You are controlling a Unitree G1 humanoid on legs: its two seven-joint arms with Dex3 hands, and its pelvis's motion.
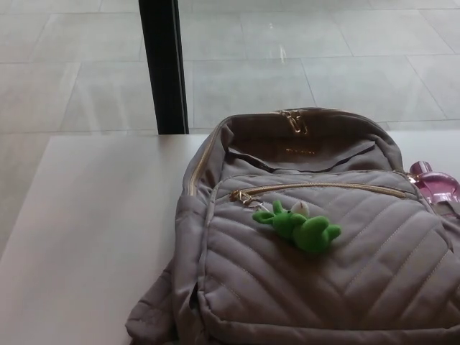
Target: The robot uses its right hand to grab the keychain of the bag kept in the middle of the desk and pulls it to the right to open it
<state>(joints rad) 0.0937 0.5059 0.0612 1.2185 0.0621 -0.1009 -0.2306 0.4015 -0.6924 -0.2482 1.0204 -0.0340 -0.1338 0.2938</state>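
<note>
On the white desk (93, 215), in the head view, the grey bag (316, 244) lies flat with its front zipper (316, 187) closed; the green keychain (302, 226) rests just below the zipper's left end. Neither hand shows. A grab on the soft toy could slip, or drag the whole bag rightwards.

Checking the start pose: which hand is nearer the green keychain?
Neither can be judged: no hand shows in the head view. The keychain lies on the bag, clipped to the zipper's left end.
</note>
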